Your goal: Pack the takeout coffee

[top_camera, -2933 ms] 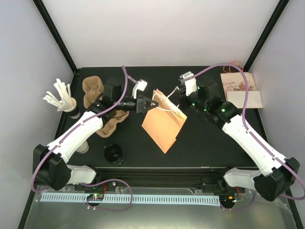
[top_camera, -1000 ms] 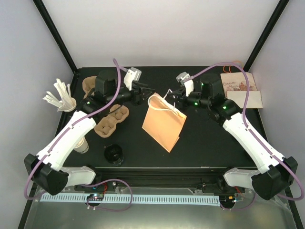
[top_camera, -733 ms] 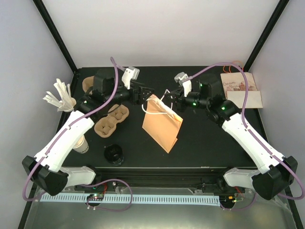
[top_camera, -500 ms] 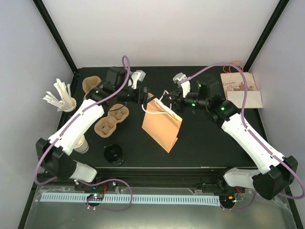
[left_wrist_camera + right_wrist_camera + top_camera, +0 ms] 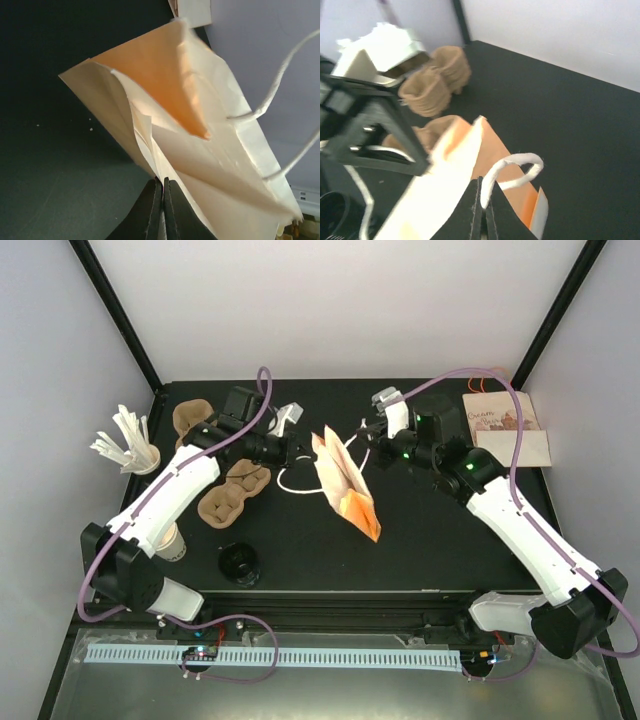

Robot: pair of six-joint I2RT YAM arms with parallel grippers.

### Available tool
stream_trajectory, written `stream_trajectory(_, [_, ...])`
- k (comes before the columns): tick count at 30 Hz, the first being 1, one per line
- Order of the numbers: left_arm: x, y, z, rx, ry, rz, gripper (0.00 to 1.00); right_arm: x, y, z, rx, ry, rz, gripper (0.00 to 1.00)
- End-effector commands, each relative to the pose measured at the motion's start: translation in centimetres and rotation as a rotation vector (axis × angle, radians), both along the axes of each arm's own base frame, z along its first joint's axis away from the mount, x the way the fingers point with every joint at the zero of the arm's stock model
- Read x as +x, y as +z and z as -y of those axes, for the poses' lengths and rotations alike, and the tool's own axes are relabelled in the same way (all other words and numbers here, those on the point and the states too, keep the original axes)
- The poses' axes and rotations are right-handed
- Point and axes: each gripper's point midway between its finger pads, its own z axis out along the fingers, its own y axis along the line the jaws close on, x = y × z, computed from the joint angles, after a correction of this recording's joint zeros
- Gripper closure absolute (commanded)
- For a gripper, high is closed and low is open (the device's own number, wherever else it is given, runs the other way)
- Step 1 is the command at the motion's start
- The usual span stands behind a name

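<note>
An orange paper bag [image 5: 348, 483] with white cord handles [image 5: 293, 483] is held up off the black table between both grippers, its mouth spread. My left gripper [image 5: 303, 452] is shut on the bag's left rim; in the left wrist view the fingertips [image 5: 163, 187] pinch the pale paper edge of the bag [image 5: 200, 125]. My right gripper [image 5: 361, 441] is shut on a white handle [image 5: 515, 167] of the bag [image 5: 455, 170]. Brown pulp cup carriers [image 5: 236, 490] lie left of the bag. A white cup [image 5: 172, 544] stands partly under the left arm, a black lid [image 5: 239, 562] beside it.
Another stack of pulp carriers [image 5: 194, 417] sits at the back left, also seen from the right wrist as carriers [image 5: 440, 77]. A cup of white stirrers [image 5: 130, 446] stands at the left edge. A printed paper bag [image 5: 507, 429] lies flat at the back right.
The bag, held up nearly flat before, is now pulled open. My left gripper moved in to its rim and shut on it; the right gripper kept hold of the handle and rose slightly.
</note>
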Motion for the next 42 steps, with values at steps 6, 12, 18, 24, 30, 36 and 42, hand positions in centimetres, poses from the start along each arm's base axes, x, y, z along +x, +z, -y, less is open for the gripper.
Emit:
stream_trajectory(6, [2.1, 4.1, -1.7, 0.025, 0.023, 0.133, 0.98, 3.4, -1.4, 7.2, -0.181, -0.433, 0.006, 0.95])
stream_trajectory(12, [5.5, 5.0, -3.7, 0.241, 0.09, 0.261, 0.99, 3.2, -7.0, 8.9, -0.244, -0.503, -0.062, 0.95])
stream_trajectory(18, [6.2, 5.1, -2.0, 0.373, 0.021, 0.276, 0.98, 2.4, -11.9, 6.6, -0.148, -0.413, -0.174, 0.95])
stream_trajectory(24, [5.8, 1.8, 1.6, 0.403, -0.089, 0.187, 0.98, 0.9, -15.1, 4.8, -0.029, -0.328, -0.233, 0.95])
stream_trajectory(30, [5.7, 0.1, 5.8, 0.461, -0.2, 0.155, 0.98, -1.2, -17.9, 5.5, -0.03, -0.316, -0.285, 0.91])
stream_trajectory(36, [4.9, -2.7, 7.8, 0.482, -0.25, 0.101, 0.99, -3.0, -15.6, 6.8, 0.004, -0.319, -0.235, 0.81])
stream_trajectory(42, [4.0, -3.4, 8.8, 0.46, -0.275, 0.062, 0.98, -4.7, -11.3, 7.1, 0.027, -0.276, -0.192, 0.69])
